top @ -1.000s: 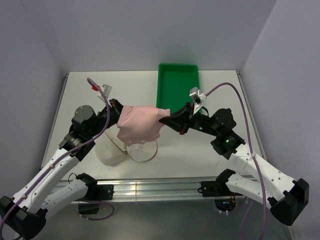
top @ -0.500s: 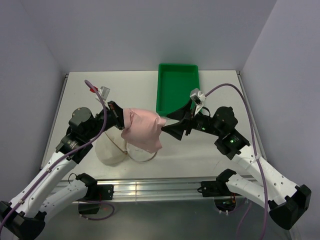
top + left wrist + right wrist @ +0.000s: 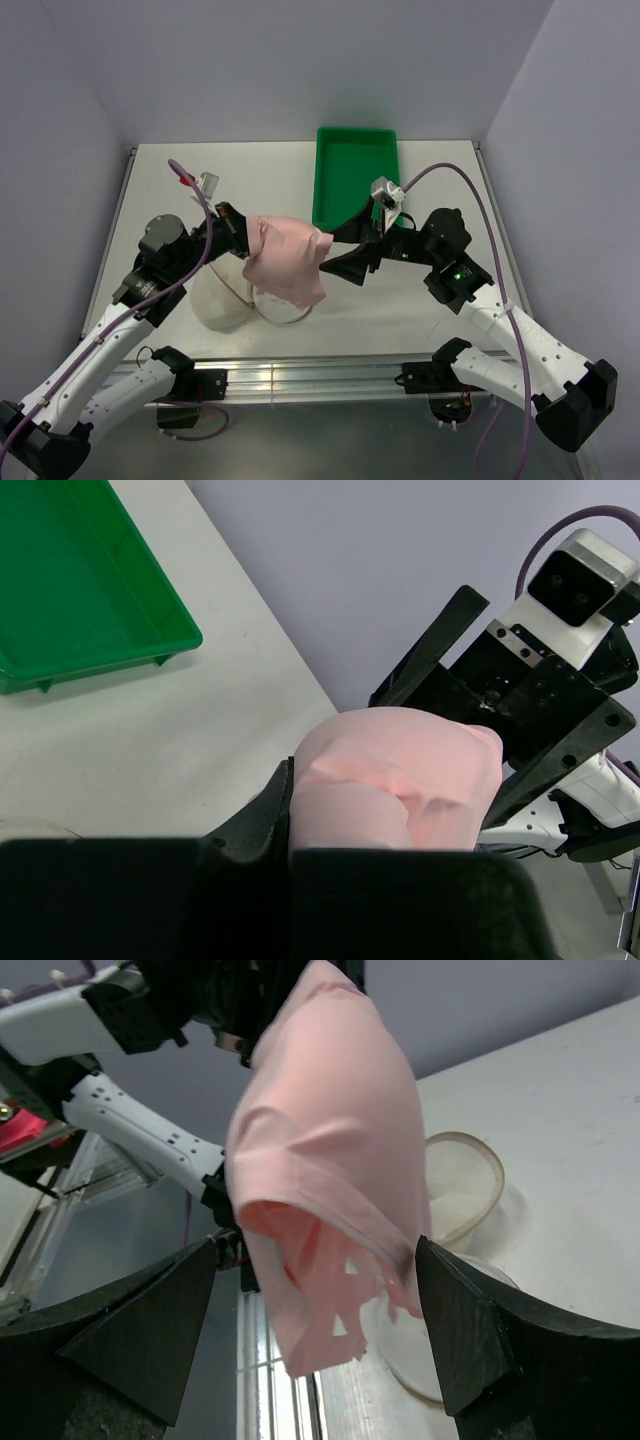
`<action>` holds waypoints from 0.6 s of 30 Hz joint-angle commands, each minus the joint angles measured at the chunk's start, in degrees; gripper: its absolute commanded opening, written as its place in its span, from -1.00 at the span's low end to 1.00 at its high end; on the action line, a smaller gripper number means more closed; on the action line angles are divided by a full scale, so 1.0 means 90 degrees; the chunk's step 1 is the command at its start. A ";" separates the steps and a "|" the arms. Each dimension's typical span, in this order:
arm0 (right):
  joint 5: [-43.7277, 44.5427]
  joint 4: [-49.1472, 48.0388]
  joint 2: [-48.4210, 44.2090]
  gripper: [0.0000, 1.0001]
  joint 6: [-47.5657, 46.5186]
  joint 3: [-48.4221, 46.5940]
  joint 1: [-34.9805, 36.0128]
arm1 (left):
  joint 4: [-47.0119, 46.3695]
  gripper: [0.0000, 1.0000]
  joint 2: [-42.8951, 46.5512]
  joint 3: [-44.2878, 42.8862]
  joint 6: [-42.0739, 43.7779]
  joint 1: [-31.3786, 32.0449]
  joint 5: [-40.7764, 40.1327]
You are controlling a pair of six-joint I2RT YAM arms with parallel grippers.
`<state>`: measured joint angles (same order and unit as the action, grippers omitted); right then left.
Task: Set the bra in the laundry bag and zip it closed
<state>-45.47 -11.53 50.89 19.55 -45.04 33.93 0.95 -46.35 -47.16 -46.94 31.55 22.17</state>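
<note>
The pale pink bra (image 3: 287,260) hangs folded in the air above the table, with my left gripper (image 3: 240,238) shut on its left end. In the left wrist view the bra (image 3: 395,780) bulges out from between the black fingers (image 3: 262,815). My right gripper (image 3: 335,250) stands open just to the right of the bra, its jaws wide and holding nothing. From the right wrist the bra (image 3: 330,1180) dangles between the two spread fingers (image 3: 150,1330). The cream-white mesh laundry bag (image 3: 225,300) lies below the bra with its round opening (image 3: 462,1185) gaping.
A green plastic tray (image 3: 355,175) stands at the back of the table, right of centre; its corner (image 3: 80,590) shows in the left wrist view. The table's near edge has a metal rail (image 3: 300,378). Grey walls close in the sides and back.
My right gripper let go of the bra and opened wide. The bra's freed right end dropped and now hangs from the left gripper alone.
</note>
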 commanded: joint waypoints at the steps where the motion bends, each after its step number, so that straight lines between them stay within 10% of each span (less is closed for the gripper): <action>1: -0.0641 -0.1188 0.0048 0.76 0.0551 -0.0026 0.0048 | -0.0476 -1.00 -0.0016 0.0073 -0.0097 0.0030 0.0075; 9: -0.0231 -0.1658 0.0458 0.72 0.0942 -0.0025 0.0204 | -0.0702 -1.00 -0.0036 0.0181 -0.0078 0.0069 0.0105; 11: -0.0124 -0.1794 0.0507 0.46 0.1060 0.0023 0.0292 | -0.0750 -1.00 -0.0036 0.0201 -0.0068 0.0078 0.0143; 15: 0.0315 -0.1756 0.0517 -0.66 0.1060 0.0111 0.0312 | -0.0711 -1.00 -0.0045 0.0162 0.0049 0.0078 0.0192; 18: 0.0648 -0.1581 0.0400 -1.00 0.1050 0.0121 0.0312 | -0.0332 -0.97 0.0042 0.0045 0.0350 0.0088 0.0076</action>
<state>-43.66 -23.42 55.83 28.62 -44.36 36.25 -2.09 -47.07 -45.21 -47.00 31.92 22.55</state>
